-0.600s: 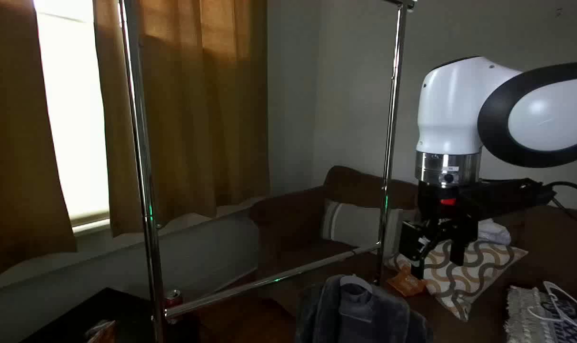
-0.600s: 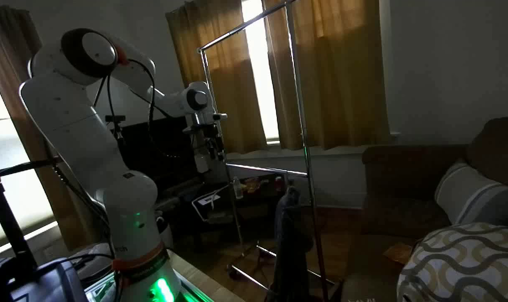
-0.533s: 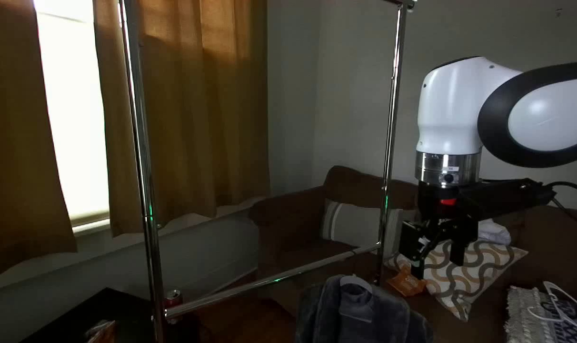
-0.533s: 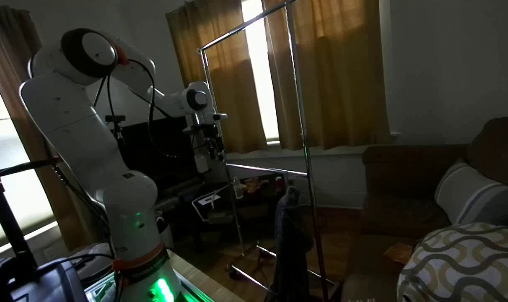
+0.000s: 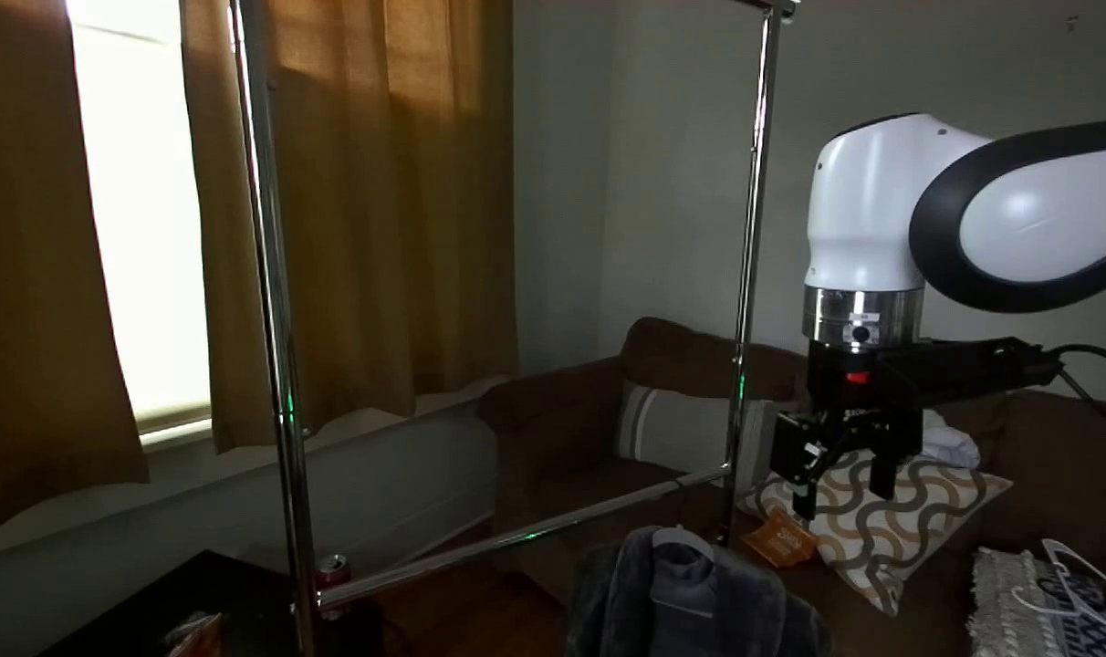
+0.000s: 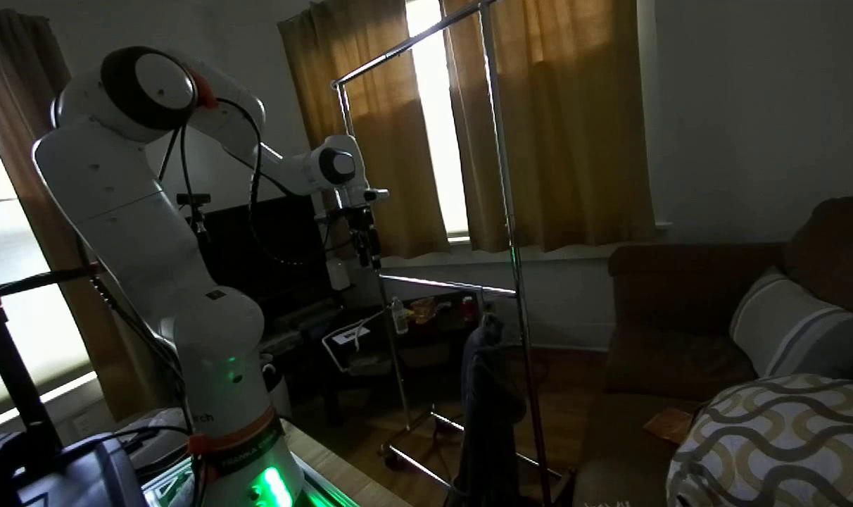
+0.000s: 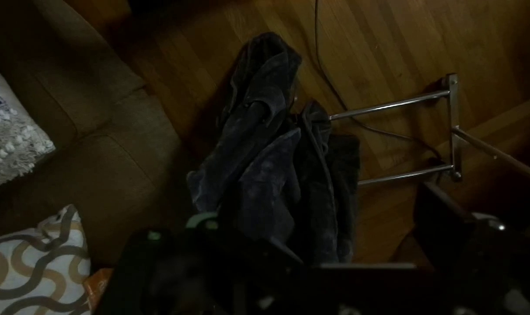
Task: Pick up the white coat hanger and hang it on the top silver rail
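Observation:
A thin white coat hanger [image 5: 1073, 593] lies on a woven blanket at the lower right of an exterior view. Another pale hanger [image 5: 685, 542] sits in the neck of a dark grey robe [image 5: 690, 607] by the rack. The top silver rail [image 6: 405, 48] crosses the rack's top in an exterior view; only its end [image 5: 759, 4] shows elsewhere. My gripper [image 5: 843, 493] is open, pointing down beside the rack; it also shows in an exterior view [image 6: 369, 262]. In the wrist view my gripper [image 7: 322, 223] has nothing between its fingers, with the robe [image 7: 269, 166] below.
The rack has upright poles [image 5: 275, 319] and a low bar [image 6: 447, 284]. A brown couch [image 7: 112, 144] holds a patterned pillow [image 5: 891, 529] and an orange packet [image 5: 781, 540]. A dark table [image 5: 179, 602] carries a can [image 5: 332, 572]. A white angular frame [image 6: 336, 352] shows behind.
My gripper has barely moved in both exterior views. It stays open. The rack, robe and hangers have not moved.

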Controlling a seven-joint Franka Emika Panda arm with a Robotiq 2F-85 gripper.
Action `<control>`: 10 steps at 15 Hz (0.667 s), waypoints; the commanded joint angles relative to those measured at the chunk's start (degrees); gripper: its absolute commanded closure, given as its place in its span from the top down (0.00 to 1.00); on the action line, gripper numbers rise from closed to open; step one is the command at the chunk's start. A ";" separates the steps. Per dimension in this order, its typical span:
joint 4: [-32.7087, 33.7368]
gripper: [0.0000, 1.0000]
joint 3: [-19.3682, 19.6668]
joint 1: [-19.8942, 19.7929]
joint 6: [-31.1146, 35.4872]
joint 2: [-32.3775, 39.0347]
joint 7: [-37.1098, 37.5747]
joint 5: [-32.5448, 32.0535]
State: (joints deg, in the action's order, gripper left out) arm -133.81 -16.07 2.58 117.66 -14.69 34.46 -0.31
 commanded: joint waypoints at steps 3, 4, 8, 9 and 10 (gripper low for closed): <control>-3.71 1.00 9.22 -4.47 0.46 -1.35 0.30 0.37; -4.47 1.00 10.67 -5.58 0.68 -1.65 0.36 -0.03; -8.37 1.00 16.50 -10.22 2.89 -1.50 -1.83 -0.89; -9.40 1.00 17.89 -11.15 3.48 -1.47 -3.54 -0.76; -10.46 1.00 19.07 -12.22 4.63 -1.41 -4.88 -1.32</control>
State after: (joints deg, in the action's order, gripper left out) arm -139.81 0.14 -7.44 118.71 -14.85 32.55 -0.62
